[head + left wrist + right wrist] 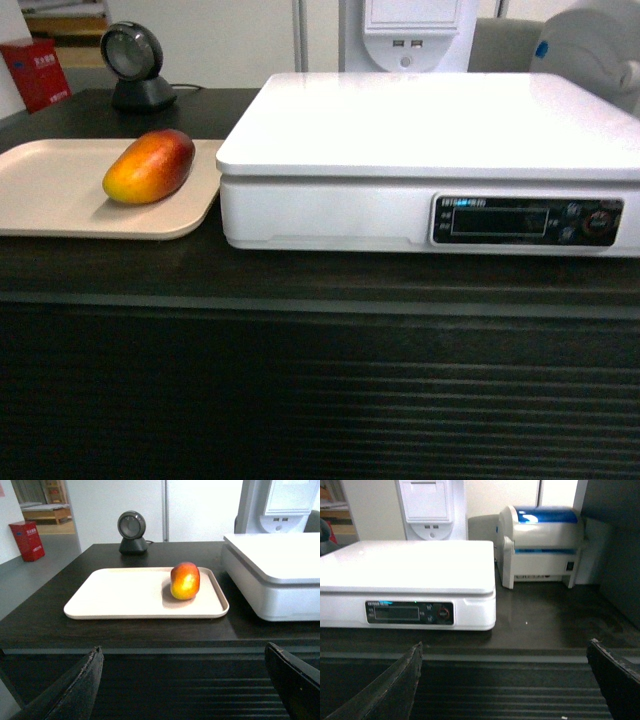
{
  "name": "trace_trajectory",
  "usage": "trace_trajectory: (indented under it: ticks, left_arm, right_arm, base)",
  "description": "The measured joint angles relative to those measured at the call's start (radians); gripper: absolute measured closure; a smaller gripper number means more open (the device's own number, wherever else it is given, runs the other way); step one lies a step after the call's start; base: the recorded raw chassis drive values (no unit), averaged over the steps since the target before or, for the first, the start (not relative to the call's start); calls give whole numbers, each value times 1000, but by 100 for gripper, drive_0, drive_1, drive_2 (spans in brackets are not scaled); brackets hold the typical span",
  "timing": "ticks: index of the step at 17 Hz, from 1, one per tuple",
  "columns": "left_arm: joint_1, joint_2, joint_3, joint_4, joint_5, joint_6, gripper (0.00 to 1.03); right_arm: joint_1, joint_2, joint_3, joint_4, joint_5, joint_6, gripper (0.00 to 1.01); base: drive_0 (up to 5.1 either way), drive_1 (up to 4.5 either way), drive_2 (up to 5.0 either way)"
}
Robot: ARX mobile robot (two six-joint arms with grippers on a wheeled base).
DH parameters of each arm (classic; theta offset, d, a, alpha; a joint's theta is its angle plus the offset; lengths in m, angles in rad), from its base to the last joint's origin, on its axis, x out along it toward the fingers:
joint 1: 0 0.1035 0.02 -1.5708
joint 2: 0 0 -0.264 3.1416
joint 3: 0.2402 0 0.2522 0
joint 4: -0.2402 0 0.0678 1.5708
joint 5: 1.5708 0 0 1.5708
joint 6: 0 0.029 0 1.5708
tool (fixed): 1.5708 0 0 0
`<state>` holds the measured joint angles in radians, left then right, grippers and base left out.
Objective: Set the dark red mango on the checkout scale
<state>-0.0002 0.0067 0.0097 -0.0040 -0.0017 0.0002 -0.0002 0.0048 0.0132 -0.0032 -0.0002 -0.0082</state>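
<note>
Dark, near-black wood-grain checkout bench [300, 275] with a front of horizontal slats. On its left part, a flat beige rounded-corner tray [50, 190]; on the tray, toward its right edge, the oval dark red mango [149, 166] — deep red at one end, orange-yellow at the other, lying on its side and touching nothing else. Just beside the tray's right edge, the large white square-platform scale [420, 125], black display strip and small buttons on its front, platform bare. Behind the tray, a round black barcode scanner on a stand [133, 62]; further left in the background, a red box [36, 72]. Right of the scale, a white and blue receipt printer [542, 545]. Left claw [185, 685] — dark fingers spread wide, holding nothing, short of the bench front and facing the tray. Right claw [507, 685]: fingers likewise spread, empty, facing the scale's front right corner.
</note>
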Motion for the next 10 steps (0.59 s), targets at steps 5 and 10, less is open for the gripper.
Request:
trace_trajectory:
  ticks: [5,10]
  left_arm:
    - [0,0,2,8,2,0,5]
    - [0,0,0,0,1,0,5]
  right_arm:
    - [0,0,0,6,0,0,3]
    - [0,0,0,0,0,0,3]
  base:
    - [0,0,0]
    - [0,0,0]
